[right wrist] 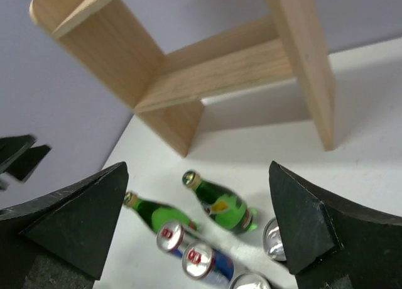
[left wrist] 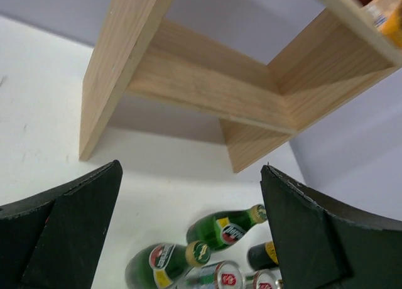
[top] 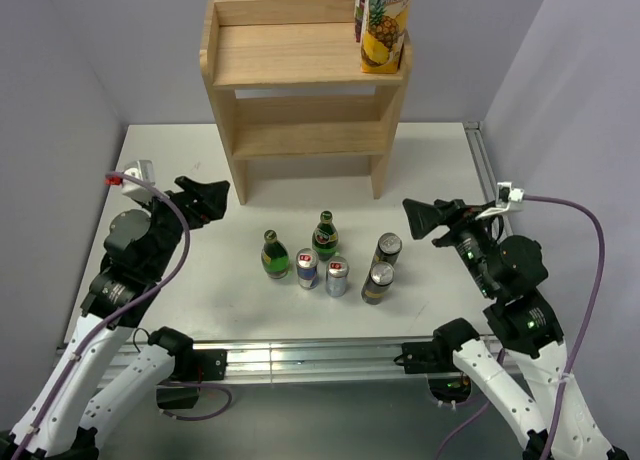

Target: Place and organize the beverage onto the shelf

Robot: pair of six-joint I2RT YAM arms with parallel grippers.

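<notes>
Table (top: 300,320) first: white, with the shelf (top: 305,65) standing at its twelve o'clock edge. It is pale wood in two tiers, both bare but for a pineapple juice carton (top: 386,25) at the top tier's three o'clock end. Something darker may stand behind the carton, though the frame edge cuts it off.

None of the six drinks is shelved yet. They stand upright in a tight cluster mid-table, at the shelf's six o'clock. The left gripper (top: 216,201) hangs at the cluster's nine o'clock and the right gripper (top: 414,214) at its three o'clock. Both are well apart from the cluster, fingers spread wide and holding nothing.

The green bottles (top: 275,256) take the nine o'clock side, the black cans (top: 378,283) the three o'clock side, and the blue-and-silver cans (top: 337,278) stand between them.

I'd judge the bottles the heaviest pieces: rigid glass, smooth and breakable, best taken round the broad body below the shoulder, not the thin neck. The cans look lighter and thin-walled, so a moderate squeeze at mid-height should hold them without denting. Packed this close, an outer drink seems the easier first pick.
</notes>
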